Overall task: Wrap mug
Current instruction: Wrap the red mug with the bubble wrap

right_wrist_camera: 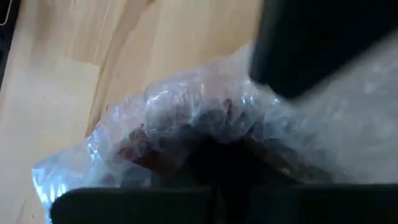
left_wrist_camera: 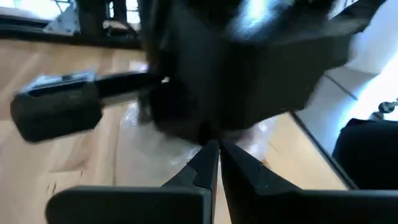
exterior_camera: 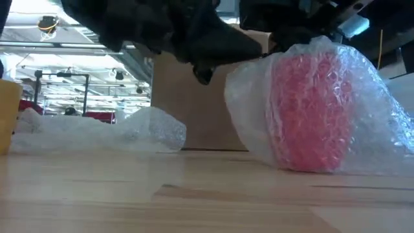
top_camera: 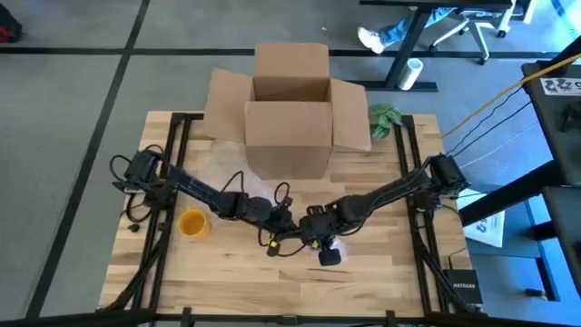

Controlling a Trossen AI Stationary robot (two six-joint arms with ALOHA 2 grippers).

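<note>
One red mug (exterior_camera: 312, 116) counted inside one sheet of bubble wrap (exterior_camera: 381, 110), one open cardboard box (top_camera: 289, 109) at 12 o'clock, one yellow cup (top_camera: 192, 222) at 9 o'clock, two dark robot arms seen, one green plant sprig (top_camera: 385, 118) at 1 o'clock.

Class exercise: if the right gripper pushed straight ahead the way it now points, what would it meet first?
Most likely the bubble wrap around the red mug; the right gripper is already pressed against it, so depth is unclear.
</note>
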